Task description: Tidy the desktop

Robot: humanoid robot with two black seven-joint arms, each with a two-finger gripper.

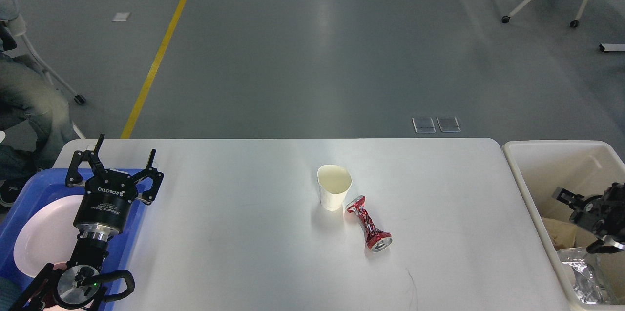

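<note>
While two items remain on the desktop (pixel 244 252), the tidying is judged unfinished. The desktop fills the near half of the view, a wide white surface with rounded far corners. Near its centre a paper cup (pixel 334 187) stands upright, mouth open; just to its near right lies a crushed red can (pixel 368 223), on its side, its far end touching or nearly touching the cup's base — which of the two cannot be resolved.

At the left edge a blue tray (pixel 22 193) holds a white plate (pixel 41 233). The left gripper (pixel 124 160) hangs over the tray's far right corner, its fingers spread apart and holding nothing. At the right, beside the table, a cream bin (pixel 525 179) contains crumpled foil (pixel 583 277) and what looks like brown cardboard. The right gripper (pixel 578 203) is over the bin's interior; it is seen small and dark, but its fingers are spread apart, and no held object is visible.

Risks, as judged from this layout: the cup and can lie so close that a finger reaching for either could strike the other — toppling the light cup or rolling the can away. The can's pinched waist and wider ends make an off-centre grip likely to slip. The right arm, moving out toward the table, could also catch the bin's left wall.
</note>
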